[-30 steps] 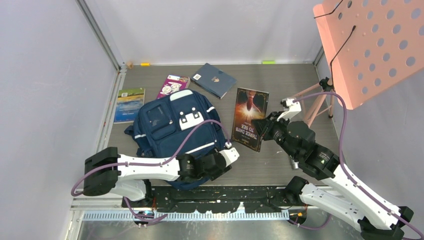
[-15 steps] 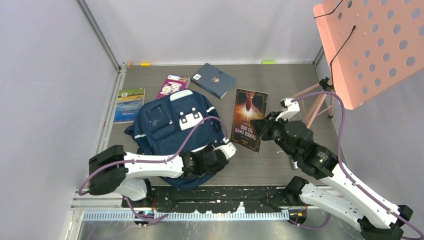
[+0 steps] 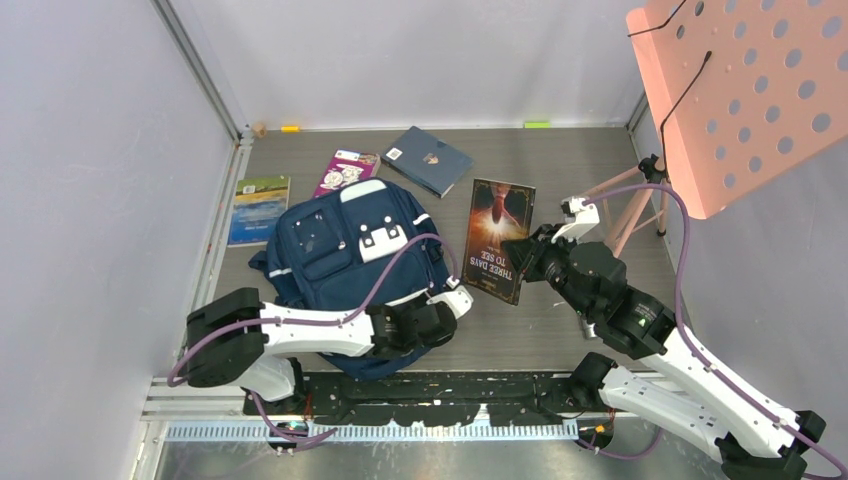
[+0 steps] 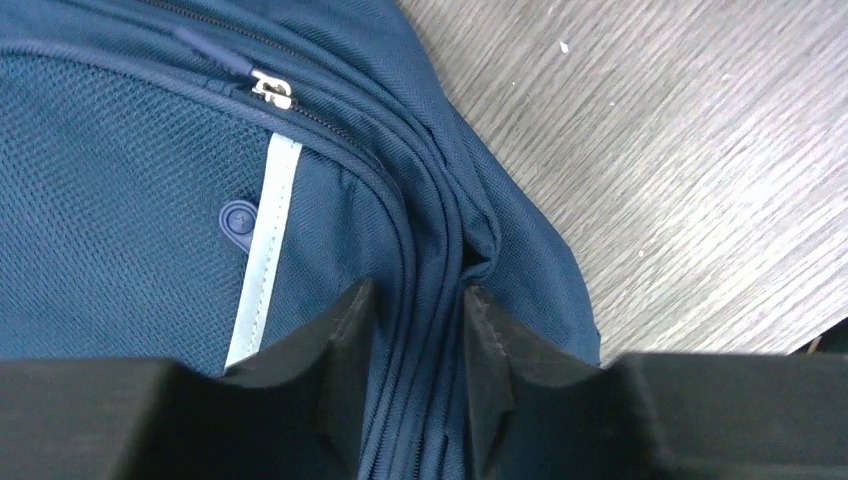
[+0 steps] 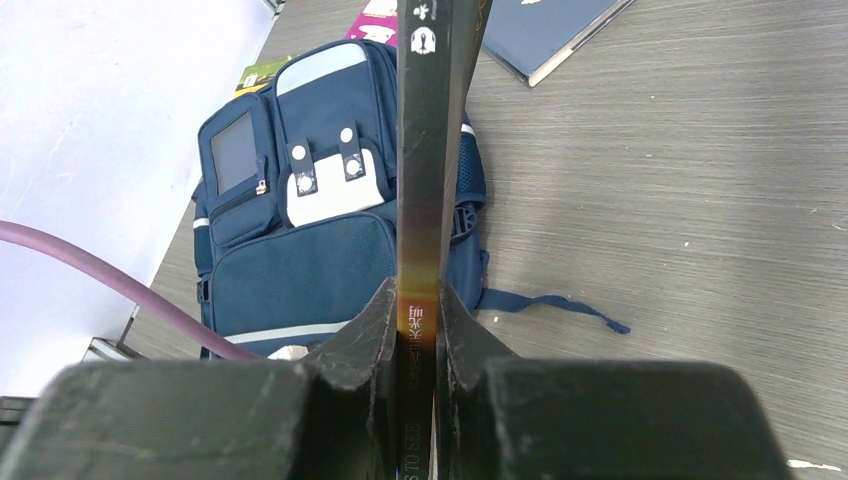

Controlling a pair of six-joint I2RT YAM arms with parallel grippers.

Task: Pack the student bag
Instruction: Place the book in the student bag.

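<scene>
The student bag [image 3: 340, 250], navy with white patches and pale stripes, lies flat at the table's left centre. My left gripper [image 3: 445, 305] is at its near right edge. In the left wrist view the left gripper [image 4: 415, 290] is shut on a ridge of the student bag's [image 4: 130, 200] zipper seams, with fabric filling the gap between the fingers. My right gripper [image 3: 522, 255] is shut on the right edge of a dark book [image 3: 498, 238] titled "Three Days to See". The right wrist view has the right gripper [image 5: 417, 290] holding this book [image 5: 430, 150] edge-on, with the student bag [image 5: 300, 260] behind it.
A navy book [image 3: 428, 158], a pink book [image 3: 345, 170] and a green book [image 3: 259, 208] lie behind and left of the bag. A pink perforated stand [image 3: 750, 90] leans in from the right. A loose strap [image 5: 550, 300] trails on the table.
My left gripper has slid a little left along the bag's near edge and its jaws have narrowed on the fabric. The right arm and its book have barely shifted.
</scene>
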